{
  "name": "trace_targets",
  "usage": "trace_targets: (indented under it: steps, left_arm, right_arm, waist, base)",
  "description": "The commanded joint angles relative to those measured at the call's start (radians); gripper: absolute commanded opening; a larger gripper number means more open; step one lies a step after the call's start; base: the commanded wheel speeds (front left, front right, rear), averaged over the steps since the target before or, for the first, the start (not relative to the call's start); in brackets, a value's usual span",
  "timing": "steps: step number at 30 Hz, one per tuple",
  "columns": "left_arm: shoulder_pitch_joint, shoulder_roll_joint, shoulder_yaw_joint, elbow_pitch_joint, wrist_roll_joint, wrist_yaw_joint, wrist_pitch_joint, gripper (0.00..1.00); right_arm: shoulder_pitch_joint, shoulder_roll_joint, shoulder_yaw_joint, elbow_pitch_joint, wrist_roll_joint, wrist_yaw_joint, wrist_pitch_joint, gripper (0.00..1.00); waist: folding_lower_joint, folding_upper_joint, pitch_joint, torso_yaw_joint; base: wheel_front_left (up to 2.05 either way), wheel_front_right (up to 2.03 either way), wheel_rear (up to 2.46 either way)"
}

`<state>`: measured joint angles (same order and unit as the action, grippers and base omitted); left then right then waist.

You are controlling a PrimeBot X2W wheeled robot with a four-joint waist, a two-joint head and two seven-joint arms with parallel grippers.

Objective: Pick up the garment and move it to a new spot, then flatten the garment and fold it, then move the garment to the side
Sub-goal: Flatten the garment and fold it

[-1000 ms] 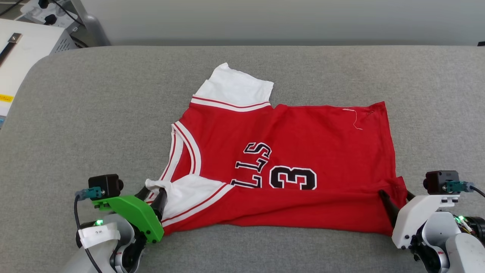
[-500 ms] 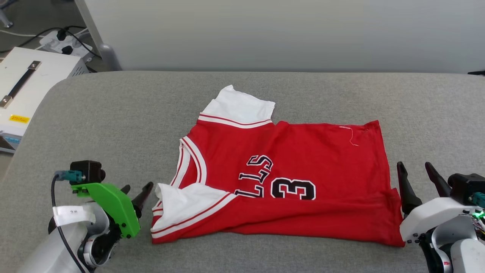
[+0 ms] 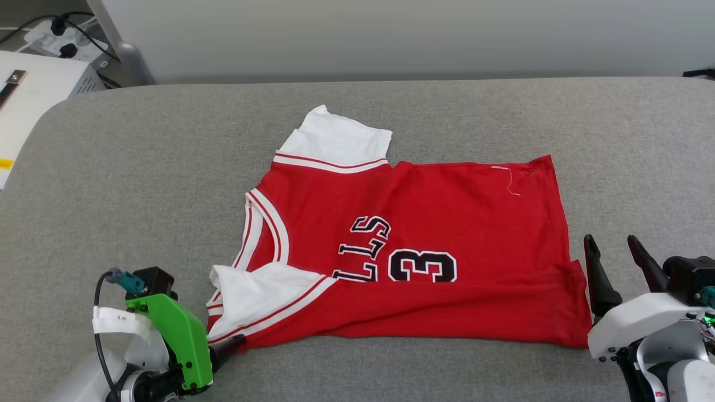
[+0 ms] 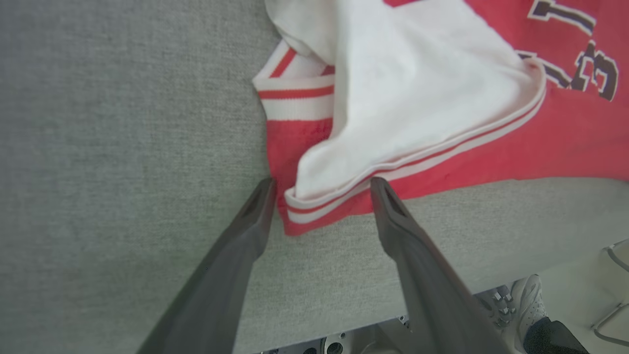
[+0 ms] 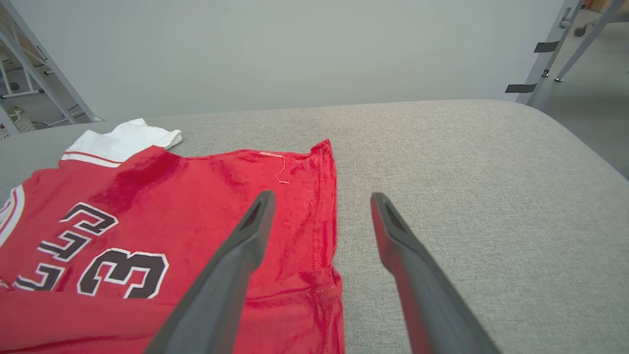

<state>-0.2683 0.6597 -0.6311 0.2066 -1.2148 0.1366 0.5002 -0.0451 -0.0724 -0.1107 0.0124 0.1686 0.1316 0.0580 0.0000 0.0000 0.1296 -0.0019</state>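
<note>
Left gripper (image 4: 323, 187): jaws spread wide, nothing held. In the left wrist view the striped sleeve corner of the garment (image 4: 417, 73) sits between the two fingertips; contact can't be told. In the head view one left fingertip (image 3: 229, 343) shows right at the garment's near-left corner.

Right gripper (image 3: 610, 241): jaws spread wide, empty, just beside the garment's (image 3: 447, 212) near-right hem corner, apart from it. In the right wrist view one finger (image 5: 245, 236) crosses over the red cloth and the other is over bare pad.

Garment lies flat mid-pad on the gray pad (image 3: 139, 167), collar to the robot's left, hem to the right. Its near edge is folded over, covering the lower part of the letters. The far white sleeve is spread out and the near sleeve lies on the red.

White case (image 3: 33, 84) is off the pad's far-left corner.
</note>
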Motion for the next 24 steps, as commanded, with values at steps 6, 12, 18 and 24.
trace_targets:
  steps: [6, 12, 18, 24]
  left_arm:
    - [0.002, -0.042, -0.041, 0.084, 0.010, -0.009, 0.024, 1.00]
    - [-0.020, -0.079, -0.078, 0.132, 0.021, -0.037, 0.048, 0.00]
    - [-0.036, -0.080, -0.065, 0.134, 0.027, -0.062, 0.016, 0.00]
    - [-0.026, -0.029, -0.025, 0.058, 0.043, -0.054, -0.046, 0.00]
  right_arm:
    - [-0.004, 0.004, 0.003, -0.009, 0.009, -0.001, 0.015, 1.00]
    - [-0.004, -0.003, 0.004, -0.004, 0.028, -0.001, 0.045, 1.00]
    - [0.001, -0.024, 0.007, 0.010, 0.079, -0.001, 0.118, 1.00]
    - [0.018, -0.061, 0.004, 0.042, 0.126, -0.001, 0.346, 1.00]
  waist:
    - [0.0000, 0.0000, 0.035, -0.025]
    - [0.0000, 0.0000, 0.039, -0.024]
    - [0.0000, 0.0000, 0.025, -0.018]
    - [0.0000, 0.0000, 0.012, -0.015]
  base:
    - [0.00, 0.00, 0.00]
    - [0.00, 0.00, 0.00]
    - [0.00, 0.00, 0.00]
    - [0.00, 0.00, 0.00]
